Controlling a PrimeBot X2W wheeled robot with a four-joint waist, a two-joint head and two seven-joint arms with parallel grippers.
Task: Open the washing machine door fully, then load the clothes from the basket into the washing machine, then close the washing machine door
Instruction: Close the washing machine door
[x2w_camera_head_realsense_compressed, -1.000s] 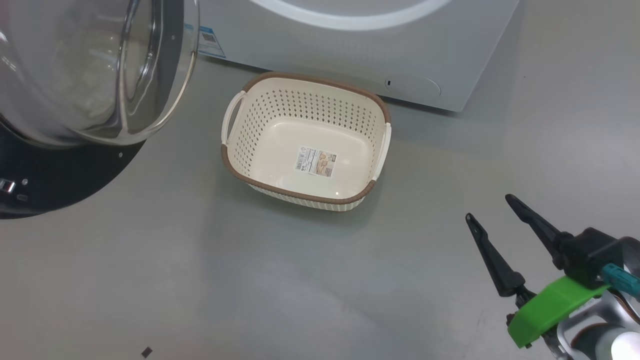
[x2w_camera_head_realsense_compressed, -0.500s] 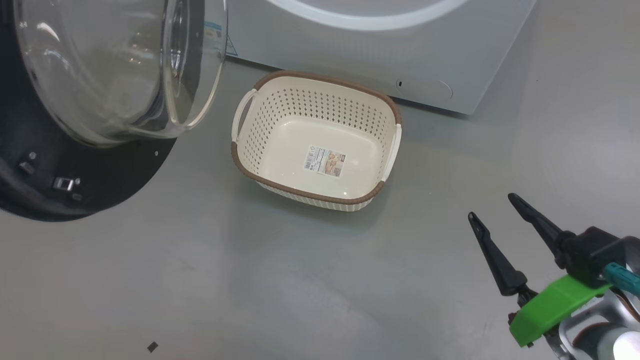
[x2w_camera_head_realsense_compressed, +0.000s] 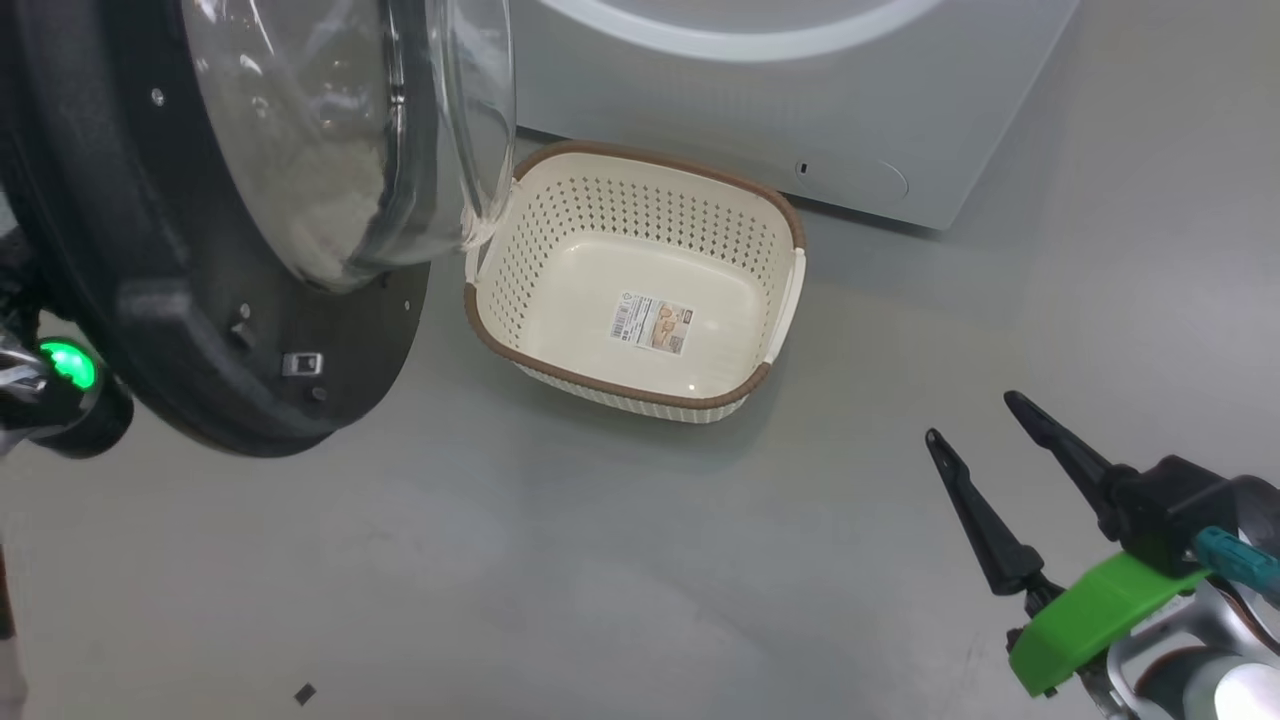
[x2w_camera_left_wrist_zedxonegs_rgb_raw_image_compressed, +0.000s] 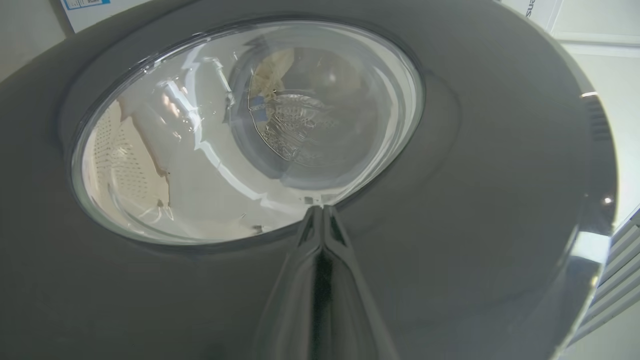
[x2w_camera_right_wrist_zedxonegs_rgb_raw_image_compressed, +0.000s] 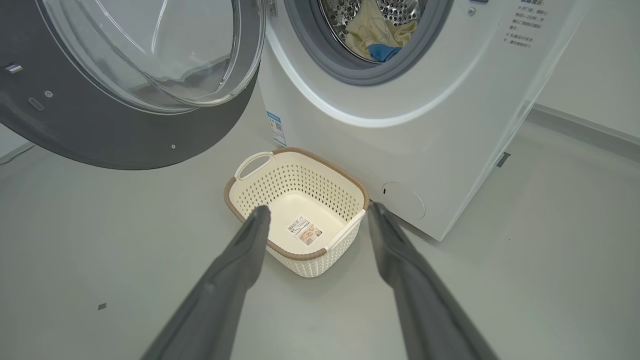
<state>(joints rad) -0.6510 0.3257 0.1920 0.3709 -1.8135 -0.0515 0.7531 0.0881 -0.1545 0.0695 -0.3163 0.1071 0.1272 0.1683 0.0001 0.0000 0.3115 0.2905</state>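
Hanging at the left of the head view, the large round washing machine door (x2w_camera_head_realsense_compressed: 200, 330), wide black rim around a bulging clear glass bowl, stands swung out from the big white front-loading washing machine (x2w_camera_head_realsense_compressed: 700, 110). Its glass overlaps the left handle of the small rectangular cream plastic basket (x2w_camera_head_realsense_compressed: 620, 383), brown-rimmed and perforated. The basket sits on the grey floor (x2w_camera_head_realsense_compressed: 500, 560) just before the machine, a label sticker (x2w_camera_head_realsense_compressed: 652, 323) on its bare bottom. At lower right the right gripper (x2w_camera_head_realsense_compressed: 973, 416) hangs over the floor, its two dark fingers apart and holding nothing.

From the left wrist, the left gripper (x2w_camera_left_wrist_zedxonegs_rgb_raw_image_compressed: 317, 209) has its fingers pressed together, their tips at the window's lower edge on the door's outer face.

From the right wrist, the spread fingers frame the basket. The pale cream-yellow clothes (x2w_camera_right_wrist_zedxonegs_rgb_raw_image_compressed: 367, 32) with a blue patch lie inside the steel drum (x2w_camera_right_wrist_zedxonegs_rgb_raw_image_compressed: 400, 10), behind the grey gasket ring (x2w_camera_right_wrist_zedxonegs_rgb_raw_image_compressed: 320, 45).
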